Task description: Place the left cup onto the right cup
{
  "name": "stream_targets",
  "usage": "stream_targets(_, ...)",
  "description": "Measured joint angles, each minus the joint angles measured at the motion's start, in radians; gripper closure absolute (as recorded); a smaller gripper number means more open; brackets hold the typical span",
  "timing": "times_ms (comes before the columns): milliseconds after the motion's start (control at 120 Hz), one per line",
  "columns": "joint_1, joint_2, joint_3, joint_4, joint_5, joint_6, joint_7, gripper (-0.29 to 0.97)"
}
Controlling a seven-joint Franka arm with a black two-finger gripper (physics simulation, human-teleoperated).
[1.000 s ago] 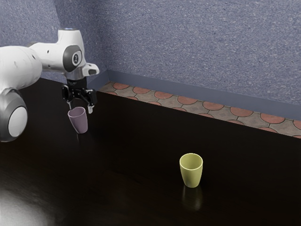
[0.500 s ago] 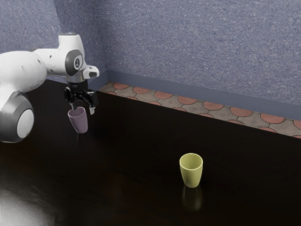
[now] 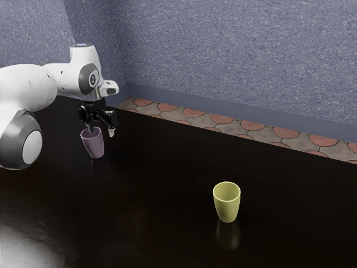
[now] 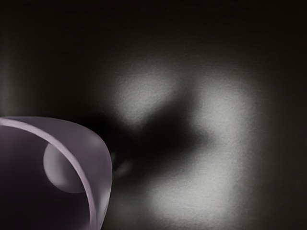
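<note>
The purple cup stands upright on the dark table at the exterior view's left. My gripper hangs just over its rim, open, with one finger over the cup's opening and the other just off its right side. Neither finger clearly presses the cup. In the wrist view the purple cup shows its rim and hollow inside, offset to one side under my hand. The yellow-green cup stands upright and alone further toward the exterior view's right, nearer the front.
A strip of tiled floor runs along the table's far edge below the blue-grey wall. A wide stretch of dark tabletop lies between the two cups.
My hand has shifted slightly toward the exterior view's right above the purple cup, and the arm's wrist has turned a little. Both cups stay where they were.
</note>
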Motion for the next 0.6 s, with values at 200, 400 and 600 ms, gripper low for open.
stream_targets(200, 0.007, 0.003, 0.0, -0.002, 0.0, 0.009, 0.004, 0.0)
stream_targets(400, 0.013, 0.008, -0.007, -0.013, 0.0, 0.024, 0.007, 0.0)
stream_targets(600, 0.015, 0.018, -0.013, -0.018, 0.0, 0.031, 0.007, 0.0)
